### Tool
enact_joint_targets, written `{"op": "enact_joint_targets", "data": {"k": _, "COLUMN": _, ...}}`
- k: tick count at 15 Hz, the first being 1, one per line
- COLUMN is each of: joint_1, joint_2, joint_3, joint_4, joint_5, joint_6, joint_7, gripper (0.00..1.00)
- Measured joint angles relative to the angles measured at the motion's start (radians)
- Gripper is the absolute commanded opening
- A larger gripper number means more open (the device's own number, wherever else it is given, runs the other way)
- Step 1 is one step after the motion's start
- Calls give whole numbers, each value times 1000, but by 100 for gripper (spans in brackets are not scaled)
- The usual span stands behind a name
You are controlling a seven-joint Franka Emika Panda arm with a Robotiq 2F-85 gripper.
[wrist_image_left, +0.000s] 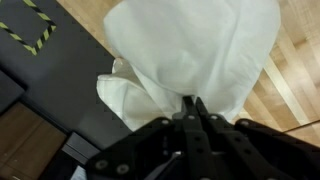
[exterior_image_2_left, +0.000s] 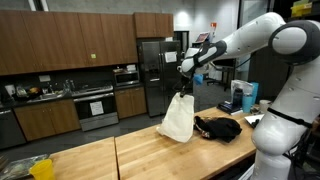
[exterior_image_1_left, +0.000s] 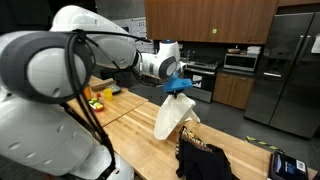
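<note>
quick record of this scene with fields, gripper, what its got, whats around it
holder: gripper, shut
held: white cloth, pinched at its bunched top and hanging down
cloth bottom: close to the wooden counter; cannot tell whether it touches
nearby: black cloth, crumpled on the counter beside the white cloth
wrist view: white cloth fills most of the picture beyond the closed fingertips
</note>
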Motion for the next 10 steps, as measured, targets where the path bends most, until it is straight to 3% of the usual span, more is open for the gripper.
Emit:
{"op": "enact_joint_targets", "data": {"k": 5, "joint_1": -86, "joint_2": -236, "joint_3": -125, "joint_4": -195, "joint_5": -70, "joint_6": -7, "joint_7": 126, "gripper": 1}}
{"op": "enact_joint_targets", "data": {"k": 10, "joint_1": -251, "joint_2": -440, "joint_3": -263, "joint_4": -317, "joint_5": -212, "joint_6": -39, "joint_7": 209, "gripper": 1}}
